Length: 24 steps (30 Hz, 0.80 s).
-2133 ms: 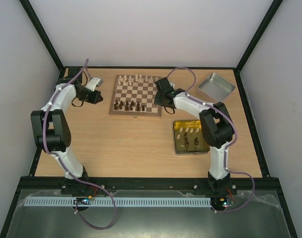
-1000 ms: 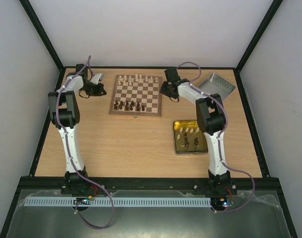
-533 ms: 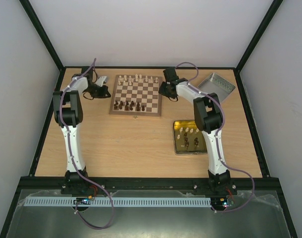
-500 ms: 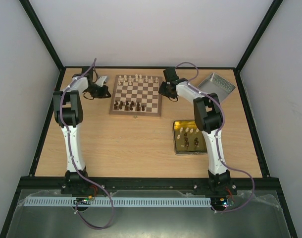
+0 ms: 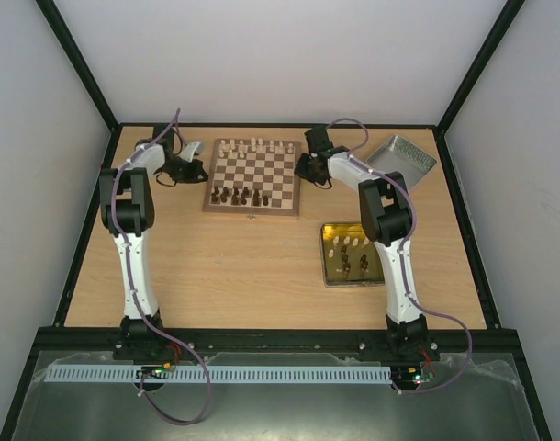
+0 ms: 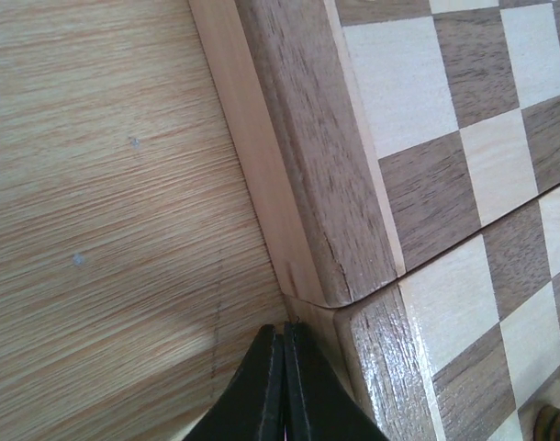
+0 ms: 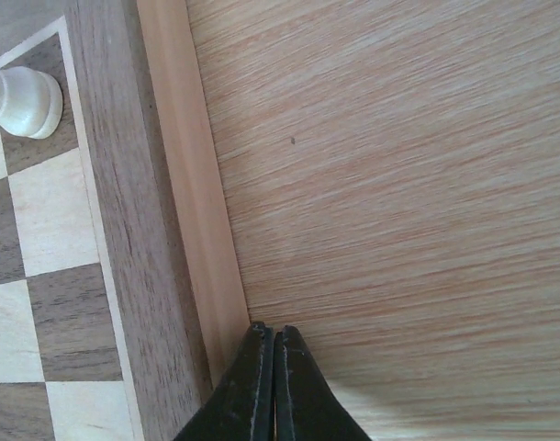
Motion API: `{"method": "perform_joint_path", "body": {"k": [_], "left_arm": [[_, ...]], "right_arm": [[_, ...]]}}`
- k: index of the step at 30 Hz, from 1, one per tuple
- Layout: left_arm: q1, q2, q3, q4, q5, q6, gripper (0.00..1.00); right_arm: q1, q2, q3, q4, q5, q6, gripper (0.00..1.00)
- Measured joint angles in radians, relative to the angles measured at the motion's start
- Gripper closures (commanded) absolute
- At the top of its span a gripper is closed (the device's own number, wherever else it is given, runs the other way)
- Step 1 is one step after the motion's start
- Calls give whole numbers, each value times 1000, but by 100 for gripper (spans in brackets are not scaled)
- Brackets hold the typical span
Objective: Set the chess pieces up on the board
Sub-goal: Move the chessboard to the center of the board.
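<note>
The board (image 5: 254,172) lies at the back middle of the table. Pale chess pieces (image 5: 252,145) line its far row and dark ones (image 5: 240,195) stand along its near row. My left gripper (image 5: 199,170) is shut and empty. In the left wrist view the left gripper (image 6: 283,329) touches the board (image 6: 353,184) at its left edge, by the seam between its two halves. My right gripper (image 5: 301,170) is shut and empty too. In the right wrist view the right gripper (image 7: 272,331) rests against the rim of the board (image 7: 124,230), near a pale piece (image 7: 21,101).
A yellow tin (image 5: 326,253) at the right of the table holds several pale and dark pieces (image 5: 352,254). A silver lid (image 5: 401,156) sits at the back right corner. Black frame rails border the table.
The left gripper has slid right, up to the board's left edge. The right gripper has shifted toward the back, against the right edge. Both stayed shut.
</note>
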Motion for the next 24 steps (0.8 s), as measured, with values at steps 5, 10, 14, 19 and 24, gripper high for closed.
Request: {"method": "perform_joint_path", "body": {"k": [5, 10, 14, 19, 24], "left_arm": [[5, -16, -41, 37, 16, 6, 98], [6, -44, -88, 52, 16, 22, 98], [6, -81, -159, 57, 13, 36, 98], [6, -148, -245, 56, -16, 56, 98], [8, -209, -330, 55, -50, 77, 98]], "right_arm": [[-3, 0, -11, 21, -13, 6, 98], [2, -4, -24, 40, -10, 6, 98], [13, -29, -74, 78, 10, 5, 98], [40, -76, -148, 90, 41, 1, 98], [73, -121, -214, 89, 72, -5, 98]]}}
